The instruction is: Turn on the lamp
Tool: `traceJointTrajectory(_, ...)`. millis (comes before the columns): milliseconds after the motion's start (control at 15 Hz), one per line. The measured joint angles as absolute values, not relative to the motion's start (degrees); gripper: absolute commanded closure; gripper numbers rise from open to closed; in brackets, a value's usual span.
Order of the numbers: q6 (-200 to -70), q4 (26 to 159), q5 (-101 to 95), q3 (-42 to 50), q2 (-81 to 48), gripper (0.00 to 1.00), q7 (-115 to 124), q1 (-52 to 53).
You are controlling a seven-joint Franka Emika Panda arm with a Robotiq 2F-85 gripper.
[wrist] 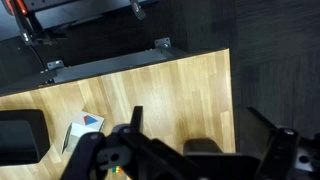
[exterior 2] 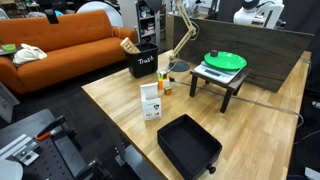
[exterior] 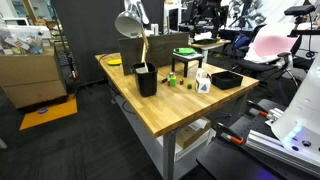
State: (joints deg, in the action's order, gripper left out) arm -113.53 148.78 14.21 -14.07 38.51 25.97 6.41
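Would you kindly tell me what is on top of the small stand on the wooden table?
A round green plate lies on the small stand. The stand's top beneath it is covered.

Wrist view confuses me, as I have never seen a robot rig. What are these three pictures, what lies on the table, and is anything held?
That picture comes from a camera on the robot arm's wrist. It looks down past the pincer, which is open and holds nothing. The other two pictures come from cameras standing around the wooden table. On it are a desk lamp with a silver dome shade, a black bin, a green plate on a small stand, a white carton and a black tray.
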Motion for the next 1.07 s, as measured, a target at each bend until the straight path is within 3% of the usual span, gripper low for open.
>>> traceJointTrajectory(1067,-113.6,148.6,14.1,-13.1,36.7,0.00,26.0,5.6)
